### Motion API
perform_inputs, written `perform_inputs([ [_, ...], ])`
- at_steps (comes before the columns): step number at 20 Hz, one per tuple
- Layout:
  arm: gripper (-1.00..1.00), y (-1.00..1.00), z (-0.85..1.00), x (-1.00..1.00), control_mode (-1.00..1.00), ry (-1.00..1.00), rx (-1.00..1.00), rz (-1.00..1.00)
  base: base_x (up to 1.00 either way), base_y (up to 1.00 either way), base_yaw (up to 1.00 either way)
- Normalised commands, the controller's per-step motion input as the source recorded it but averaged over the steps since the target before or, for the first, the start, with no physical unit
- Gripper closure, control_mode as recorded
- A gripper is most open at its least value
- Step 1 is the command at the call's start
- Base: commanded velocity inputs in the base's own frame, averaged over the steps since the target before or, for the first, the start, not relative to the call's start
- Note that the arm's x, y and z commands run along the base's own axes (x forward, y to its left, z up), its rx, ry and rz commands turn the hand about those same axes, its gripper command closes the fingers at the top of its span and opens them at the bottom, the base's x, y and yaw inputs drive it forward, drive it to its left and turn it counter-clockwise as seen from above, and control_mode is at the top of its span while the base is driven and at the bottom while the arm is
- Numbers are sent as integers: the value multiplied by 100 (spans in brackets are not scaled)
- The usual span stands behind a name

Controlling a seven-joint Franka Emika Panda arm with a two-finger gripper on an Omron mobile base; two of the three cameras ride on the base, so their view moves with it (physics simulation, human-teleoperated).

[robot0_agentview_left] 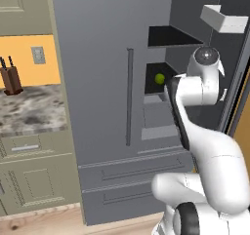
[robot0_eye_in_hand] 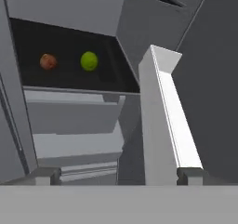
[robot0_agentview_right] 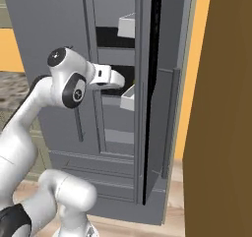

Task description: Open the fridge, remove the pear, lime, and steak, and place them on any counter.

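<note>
The grey fridge [robot0_agentview_left: 97, 58] stands with its left door shut and its right door [robot0_agentview_right: 165, 113] swung open. On a dark middle shelf lies the green lime [robot0_eye_in_hand: 89, 61] [robot0_agentview_left: 159, 78]. Left of it sits a small round reddish-brown fruit [robot0_eye_in_hand: 48, 61], possibly the pear. My gripper [robot0_eye_in_hand: 118, 175] is open with nothing held, short of that shelf and a little above it. My arm reaches into the fridge opening in the right base view. The steak is out of view.
A white door bin [robot0_eye_in_hand: 162, 121] rises close in front of the hand, right of the fruit. More bins [robot0_agentview_right: 127, 24] hang on the open door. A stone worktop [robot0_agentview_left: 29, 109] with a knife block [robot0_agentview_left: 10, 78] lies left of the fridge. A brown wall [robot0_agentview_right: 221, 133] stands at the right.
</note>
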Motion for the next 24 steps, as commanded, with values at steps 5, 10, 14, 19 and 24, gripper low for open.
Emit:
perform_inputs([
  [5,-100,-2,-32,95,-100,49,-16,-6,0,0,0],
  [10,-100,-34,-66,74,-100,33,-5,-4,0,0,0],
  [14,-100,-71,-66,25,-100,23,0,-3,0,0,0],
  [19,-100,-84,-56,-4,-100,9,0,0,0,0,0],
  [24,-100,-93,-35,-74,-100,-4,-2,0,0,0,0],
])
